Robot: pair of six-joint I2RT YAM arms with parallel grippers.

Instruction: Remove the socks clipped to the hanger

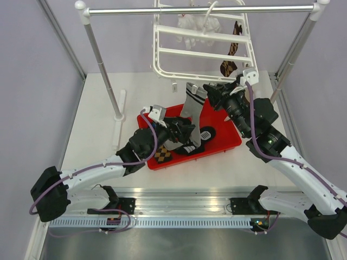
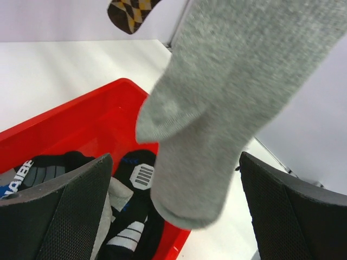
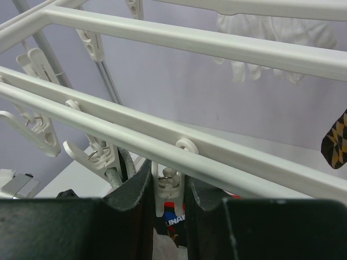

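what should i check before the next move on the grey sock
1. left gripper open around grey sock: ok
2. right gripper shut on a clip: ok
3. that clip is the one holding the grey sock: cannot tell
4. grey sock off the hanger: not ok
5. red tray beneath the sock: ok
6. argyle sock off the hanger: not ok

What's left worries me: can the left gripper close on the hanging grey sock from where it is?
Probably yes: the left gripper is open, with the grey sock hanging between its fingers, nothing in the way.
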